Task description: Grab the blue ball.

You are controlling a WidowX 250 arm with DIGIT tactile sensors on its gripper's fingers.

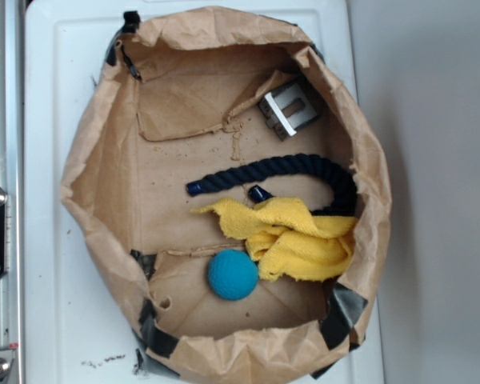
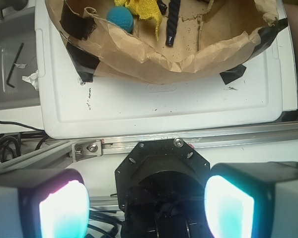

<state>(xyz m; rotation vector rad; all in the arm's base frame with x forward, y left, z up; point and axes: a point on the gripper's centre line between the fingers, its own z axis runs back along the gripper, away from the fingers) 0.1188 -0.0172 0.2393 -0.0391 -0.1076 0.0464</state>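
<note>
The blue ball is a small teal sphere on the floor of a rolled-down brown paper bag, just left of a crumpled yellow cloth. In the wrist view the ball shows at the top, behind the bag's near wall. My gripper is open and empty, its two glowing pads wide apart at the bottom of the wrist view. It is above the robot's base, well short of the bag and the ball. The gripper does not show in the exterior view.
A dark navy rope curves across the bag above the cloth, and a grey metal buckle-like piece lies at the back. The bag stands on a white board. An aluminium rail and the black base mount lie below the gripper.
</note>
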